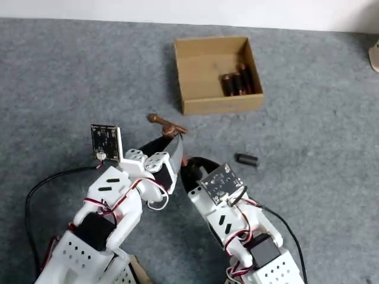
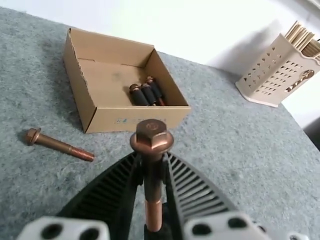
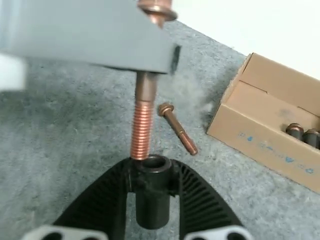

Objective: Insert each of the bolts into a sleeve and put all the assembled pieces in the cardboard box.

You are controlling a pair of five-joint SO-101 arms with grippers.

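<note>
A black sleeve (image 3: 151,197) is clenched in the right jaws. A copper bolt (image 3: 141,125), grasped along its shank by the left jaws, is poised at the sleeve's mouth. Both are judged rigid, light and smooth, so firm, square grips are advised.

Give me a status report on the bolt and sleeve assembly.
Left gripper shut on copper hex-head bolt. Right gripper shut on black cylindrical sleeve, bolt tip at its mouth. Spare copper bolt lies loose beside brown cardboard box.
</note>
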